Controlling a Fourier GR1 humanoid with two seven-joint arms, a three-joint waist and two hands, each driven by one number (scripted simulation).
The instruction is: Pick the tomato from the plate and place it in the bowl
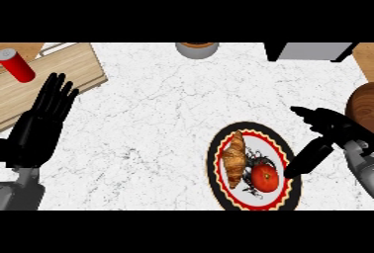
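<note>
1. The counter [153, 113] is white with thin grey cracks, like marble.
2. A wooden board [51, 81] lies at about 10 o'clock, and a red can [16, 65] stands on it.
3. A round grey pot [197, 49] sits at 12 o'clock, cut off by the top edge. A dark box [310, 51] with a grey face sits at about 1 o'clock.
4. The brown bowl [361, 106] peeks in at 3 o'clock, at the right edge.
5. The plate [219, 160] has a red and black rim and lies at about 5 o'clock.
6. The tomato [265, 178] is red and round. It sits on the plate, and a croissant [234, 159] lies just beside it at its 10 o'clock.
7. The right robot hand [325, 136] is at the tomato's 2 o'clock. Its fingers are spread out and hold nothing. One finger points down at the plate's right rim, near the tomato but not touching it.
8. The left robot hand [36, 126] rests at 9 o'clock, flat, with fingers straight and pointing up.
</note>
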